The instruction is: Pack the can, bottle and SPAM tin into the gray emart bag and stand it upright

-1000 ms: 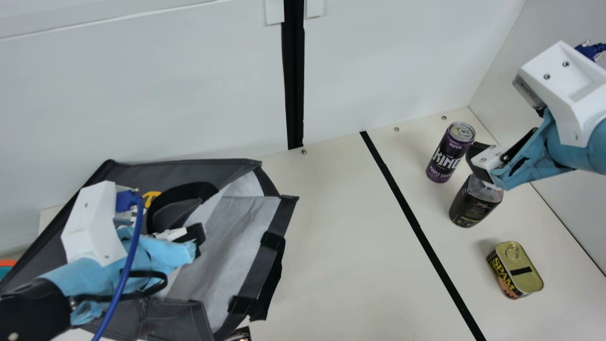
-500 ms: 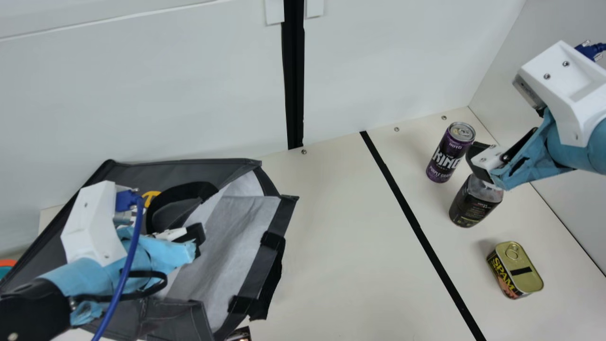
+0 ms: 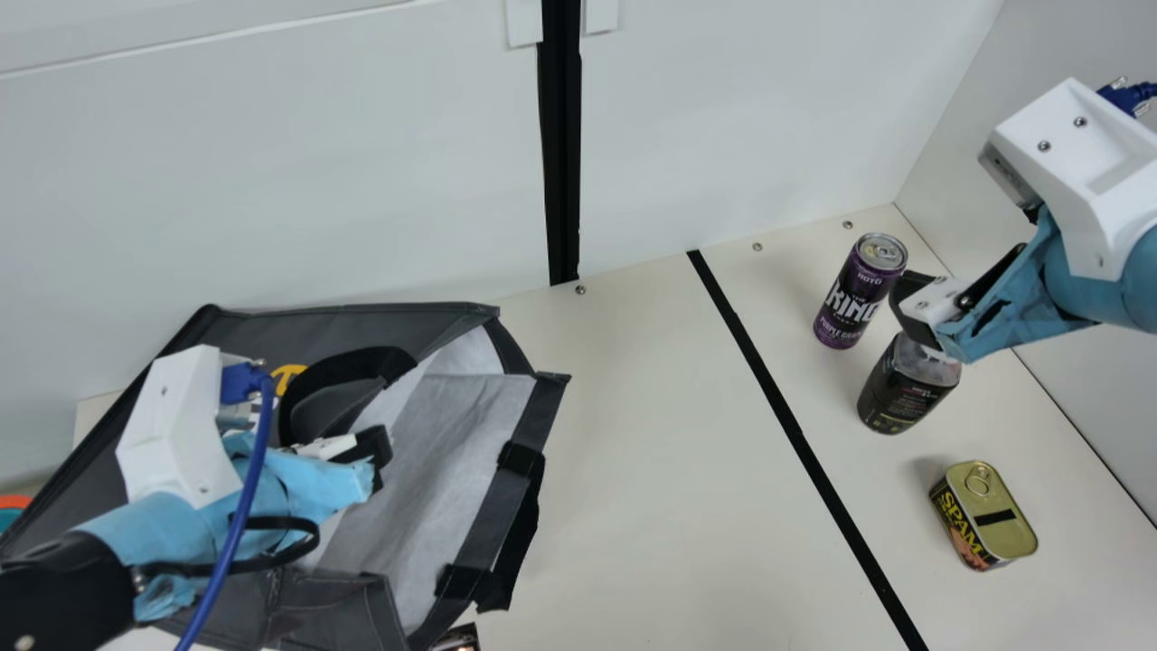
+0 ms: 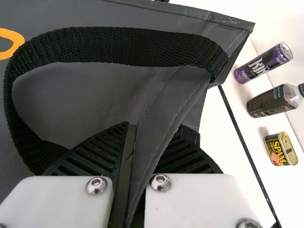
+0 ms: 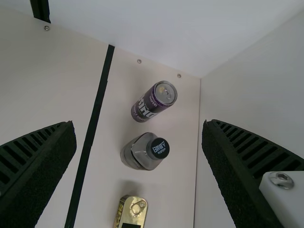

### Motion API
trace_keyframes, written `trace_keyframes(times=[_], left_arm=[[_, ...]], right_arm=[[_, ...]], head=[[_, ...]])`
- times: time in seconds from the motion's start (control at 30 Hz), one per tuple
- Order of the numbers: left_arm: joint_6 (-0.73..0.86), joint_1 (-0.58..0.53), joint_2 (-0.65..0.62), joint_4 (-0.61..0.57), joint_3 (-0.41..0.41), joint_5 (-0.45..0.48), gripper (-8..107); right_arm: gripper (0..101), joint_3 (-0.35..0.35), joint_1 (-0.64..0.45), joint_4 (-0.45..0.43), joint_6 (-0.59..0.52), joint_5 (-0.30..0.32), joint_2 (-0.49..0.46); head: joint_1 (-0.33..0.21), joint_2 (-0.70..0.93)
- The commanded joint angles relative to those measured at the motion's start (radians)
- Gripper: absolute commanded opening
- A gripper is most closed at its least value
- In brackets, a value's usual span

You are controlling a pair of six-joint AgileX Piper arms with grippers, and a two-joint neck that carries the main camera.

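1. Our left gripper (image 3: 372,457) is at the big dark gray fabric bag (image 3: 271,330) and holds a stitched edge of it, the cloth pinched between two black ribbed fingers (image 4: 97,154).
2. The bag lies on its side at the left of our main view, its mouth towards the middle of the cream table (image 3: 651,470), so we can see the pale gray lining (image 3: 452,443). A black webbing handle (image 4: 123,45) loops up beside our left gripper.
3. Our right gripper (image 3: 917,312) has its fingers spread wide with nothing between them; it's over the clear, dark-labelled plastic bottle (image 3: 907,389). From the right wrist, we see the bottle's round black cap (image 5: 158,148) below the gap.
4. That bottle stands upright on the table, across the black tape line (image 3: 786,416) from the bag. The slim purple and black metal can (image 3: 854,294) stands upright near it, on the side towards the white back wall (image 3: 316,181).
5. On the bottle's other side, a little apart, we have the rounded rectangular SPAM tin (image 3: 990,515), its gold pull-ring lid facing up.
6. All three goods are outside the bag.
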Motion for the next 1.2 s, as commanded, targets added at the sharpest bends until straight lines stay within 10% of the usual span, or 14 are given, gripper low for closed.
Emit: trace_keyframes(times=[0.0, 1.17], left_arm=[[0.000, 0.000, 0.000, 0.000, 0.000, 0.000, -8], [0.000, 0.000, 0.000, 0.000, 0.000, 0.000, -8]], right_arm=[[95, 0.006, 0.014, -0.012, 0.019, 0.003, -0.005], [95, -0.125, 0.033, -0.123, 0.253, 0.011, 0.209]], head=[[-0.023, -0.001], [-0.023, -0.001]])
